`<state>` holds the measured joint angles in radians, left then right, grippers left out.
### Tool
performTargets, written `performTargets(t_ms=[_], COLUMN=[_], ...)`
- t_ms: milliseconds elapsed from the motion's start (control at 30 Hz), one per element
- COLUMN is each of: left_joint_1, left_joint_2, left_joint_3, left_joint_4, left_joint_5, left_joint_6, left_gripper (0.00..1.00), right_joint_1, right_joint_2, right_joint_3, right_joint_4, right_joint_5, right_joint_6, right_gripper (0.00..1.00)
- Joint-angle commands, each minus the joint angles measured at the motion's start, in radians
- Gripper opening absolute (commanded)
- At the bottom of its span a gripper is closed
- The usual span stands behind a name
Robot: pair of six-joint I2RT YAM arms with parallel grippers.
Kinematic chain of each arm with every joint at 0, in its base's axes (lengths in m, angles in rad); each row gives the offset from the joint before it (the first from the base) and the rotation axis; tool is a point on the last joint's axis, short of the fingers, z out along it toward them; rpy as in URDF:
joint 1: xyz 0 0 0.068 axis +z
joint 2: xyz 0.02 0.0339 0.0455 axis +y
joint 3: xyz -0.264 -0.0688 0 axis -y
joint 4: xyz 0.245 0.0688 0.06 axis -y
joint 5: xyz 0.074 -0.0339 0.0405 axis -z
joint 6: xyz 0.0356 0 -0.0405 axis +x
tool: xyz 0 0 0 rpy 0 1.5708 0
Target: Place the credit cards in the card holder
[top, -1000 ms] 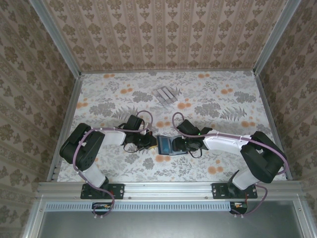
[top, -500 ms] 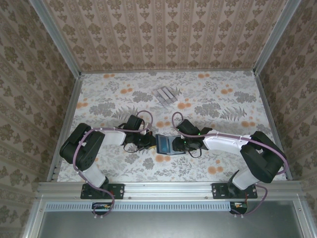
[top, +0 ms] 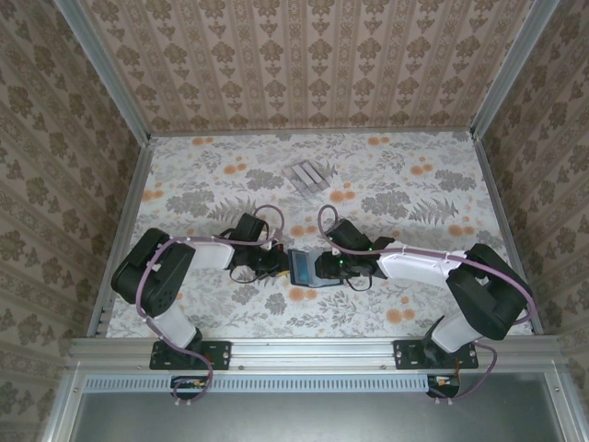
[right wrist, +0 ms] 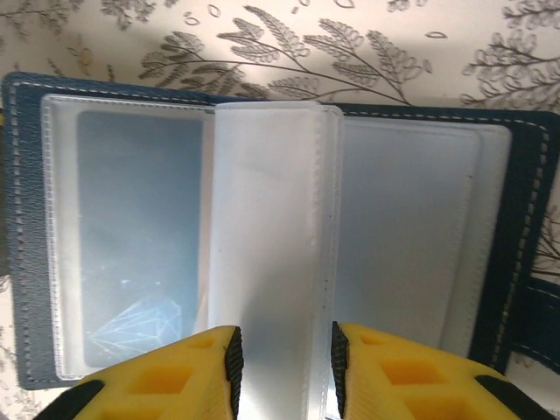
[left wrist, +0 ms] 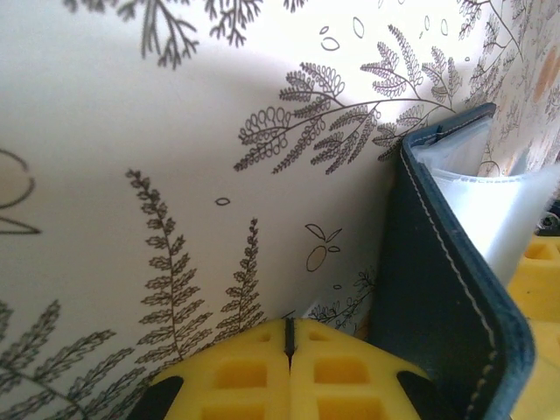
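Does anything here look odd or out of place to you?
Mildly: the card holder lies open, and one clear sleeve stands up between the right hand's fingers instead of lying flat. Nothing looks spilled or damaged.

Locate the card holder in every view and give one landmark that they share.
Top external: the card holder lies low centre, on the table's near half.
Left wrist: the card holder shows its navy cover standing up at the right edge.
Right wrist: the card holder lies open across most of the frame.
Shared landmark: the fern-print tablecloth beneath it.
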<state>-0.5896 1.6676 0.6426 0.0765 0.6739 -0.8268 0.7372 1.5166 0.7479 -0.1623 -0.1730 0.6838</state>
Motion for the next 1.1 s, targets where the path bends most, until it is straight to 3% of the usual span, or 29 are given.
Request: performTargets(t_ms=[0,567,700,867,1067], left_joint_1=[-0.007,0.021,0.038,0.042,0.043], left_joint_2=[0.014,0.016,0.019,0.020,0.021], left_joint_3=[0.012,-0.006,-0.009,-0.011,-0.014], left_joint_4=[-0.007,0.044,0.053,0.055,0.059], left_joint_5=[0.008,0.044,0.049,0.050,0.050], left_joint_6=[0.004,-0.014,-0.015,-0.012,-0.013], left_gripper=[0.05,0.06,0.08,0.08,0.08], right_joint_1=[-0.004,-0.005,-0.005,-0.007,-0.012], right_joint_2=[-0.037,-0.044,-0.033,0.004,0.015], right_joint_3=[-0.011,-0.027,-0.028,-0.027,-0.039], right_joint_4=[0.054,0.184,0.210,0.224,0.240], right_joint_5=[-0.059,-0.148,-0.165,-0.171,-0.173], right_joint_6=[-0.018,-0.013,-0.019,-0.014,-0.003], right_gripper=[0.37,0.37,0.29,0.13,0.03])
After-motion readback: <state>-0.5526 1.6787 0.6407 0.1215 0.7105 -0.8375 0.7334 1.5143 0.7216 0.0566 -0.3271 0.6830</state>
